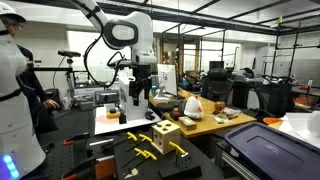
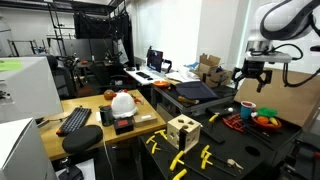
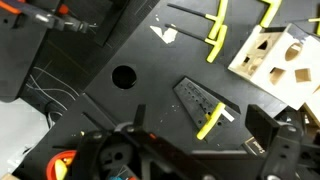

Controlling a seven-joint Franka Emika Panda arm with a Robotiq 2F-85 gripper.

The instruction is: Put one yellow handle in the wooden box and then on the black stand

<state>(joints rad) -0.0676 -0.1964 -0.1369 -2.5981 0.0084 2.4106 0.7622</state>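
Tool [image 2: 252,80] upper right, jaws spread wide, empty. Pale wooden box [image 2: 183,131], cube-like, dark cut-outs, lower centre on matte black counter [image 3: 175,70]. Yellow T-shaped handles [image 3: 216,35] beside it, possibly plastic.

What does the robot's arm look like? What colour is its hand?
The arm is white and chunky, with rounded joints. Its gripper is black, with two fingers. A black cable loops beside the arm.
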